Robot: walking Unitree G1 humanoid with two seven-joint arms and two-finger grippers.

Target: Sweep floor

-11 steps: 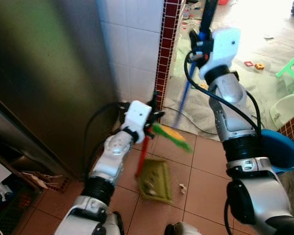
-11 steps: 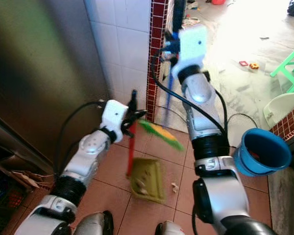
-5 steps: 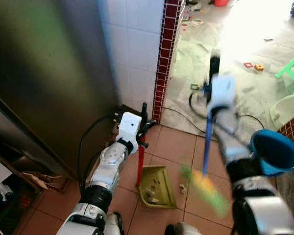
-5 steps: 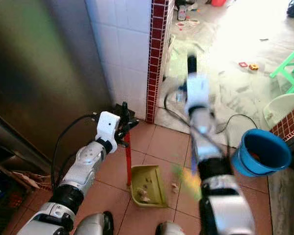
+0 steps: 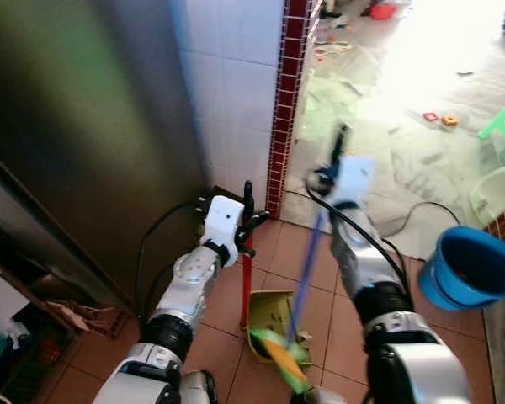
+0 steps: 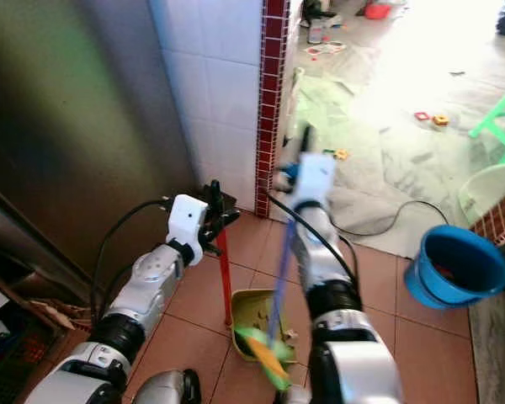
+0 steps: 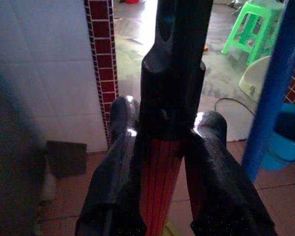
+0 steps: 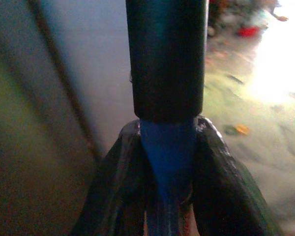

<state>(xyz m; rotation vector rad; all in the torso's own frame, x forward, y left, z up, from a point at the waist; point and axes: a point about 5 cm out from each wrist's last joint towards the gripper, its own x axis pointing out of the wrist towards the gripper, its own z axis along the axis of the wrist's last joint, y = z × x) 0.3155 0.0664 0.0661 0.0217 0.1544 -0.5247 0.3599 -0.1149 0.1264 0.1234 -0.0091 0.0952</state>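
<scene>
the left gripper (image 7: 160, 162) is clamped tight on the red handle (image 5: 245, 282) of the dustpan (image 5: 272, 313), its fingers (image 7: 113, 162) pressed against both sides just below the black cap. the right gripper (image 8: 168, 162) is closed the same way on the blue stick of the broom (image 5: 307, 261), at its black top end.

outward from there, the dustpan sits on the tile floor (image 5: 227, 362) with its handle upright, and the broom's green-yellow bristles (image 5: 279, 360) lie at the pan's six o'clock edge, seemingly right at its mouth, though blur makes contact hard to judge.

this looks like the gathering step: pushing dirt into the pan. the next stroke calls for a steady pan and a short pull of the bristles across its lip.

the head views show pan, bristles and the blue bucket (image 5: 467, 269) at three o'clock; the wrist views show each grip up close, and the left one also shows a green stool (image 7: 250, 34).
</scene>
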